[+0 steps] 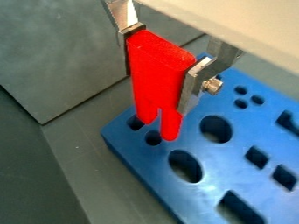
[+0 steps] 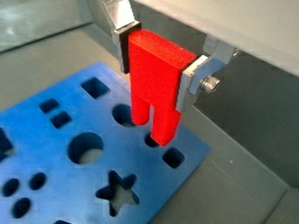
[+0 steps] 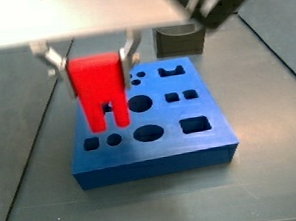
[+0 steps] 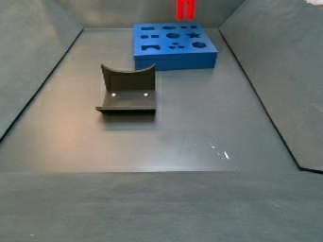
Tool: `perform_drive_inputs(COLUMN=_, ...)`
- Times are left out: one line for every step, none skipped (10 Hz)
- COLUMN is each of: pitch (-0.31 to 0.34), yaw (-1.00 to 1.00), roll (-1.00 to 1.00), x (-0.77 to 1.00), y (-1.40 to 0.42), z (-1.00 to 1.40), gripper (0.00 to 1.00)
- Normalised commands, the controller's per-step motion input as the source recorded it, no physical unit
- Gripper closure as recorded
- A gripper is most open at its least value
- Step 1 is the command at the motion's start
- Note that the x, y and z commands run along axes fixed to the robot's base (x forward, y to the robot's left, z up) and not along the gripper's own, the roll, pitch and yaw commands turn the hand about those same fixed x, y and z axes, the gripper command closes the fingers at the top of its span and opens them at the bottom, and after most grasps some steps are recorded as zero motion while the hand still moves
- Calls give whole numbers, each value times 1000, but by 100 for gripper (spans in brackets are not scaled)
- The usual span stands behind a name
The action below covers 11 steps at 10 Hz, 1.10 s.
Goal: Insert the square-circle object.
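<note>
The gripper (image 1: 163, 57) is shut on the square-circle object (image 1: 158, 79), a bright red block held upright with its two prongs pointing down. The silver fingers (image 2: 193, 77) clamp its solid body from both sides, as both wrist views show. The prong tips hang in the air above the blue board (image 1: 233, 162), which has several shaped holes. In a side view the red block (image 3: 97, 83) stands over the board's (image 3: 155, 142) left part. In a side view only its lower end (image 4: 186, 9) shows, above the board (image 4: 177, 52).
The fixture (image 4: 127, 93), a dark L-shaped bracket, stands on the floor in front of the board. Seen from the other side, it sits just behind the board. Sloped grey walls (image 4: 38, 76) border the floor on the sides.
</note>
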Motion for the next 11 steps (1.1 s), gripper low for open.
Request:
perform_drive_inputs(pitch=-91, yaw=-60, roll=0, x=-143, y=-214, z=-683, gripper=100)
perform_drive_inputs(pitch=-37, yaw=0, roll=21, x=-40, y=-77, z=-449, gripper=100)
perform_drive_inputs(pitch=-43, yaw=31, roll=153, x=-251, y=-49, z=-463, gripper=100)
perform_drive_inputs(pitch=-51, yaw=94, roll=157, x=-194, y=0, z=-443, gripper=100)
perform_drive_inputs(pitch=-29, yaw=97, roll=174, x=-140, y=0, z=-411, gripper=100)
perform_drive_inputs(pitch=-40, yaw=89, roll=213, x=-240, y=0, z=-417, gripper=100)
perform_drive_inputs(pitch=-29, yaw=60, roll=206, x=-240, y=0, z=-409, gripper=100)
perform_drive_inputs(pitch=-11, yaw=49, roll=241, x=-229, y=0, z=-371, gripper=100)
perform_drive_inputs(pitch=0, yaw=37, roll=269, x=-234, y=0, z=-314, gripper=100)
perform_drive_inputs(pitch=-7, yaw=37, roll=257, x=-203, y=0, z=-420, gripper=100)
perform_drive_inputs(pitch=-43, yaw=0, roll=133, x=31, y=0, z=-794, gripper=100)
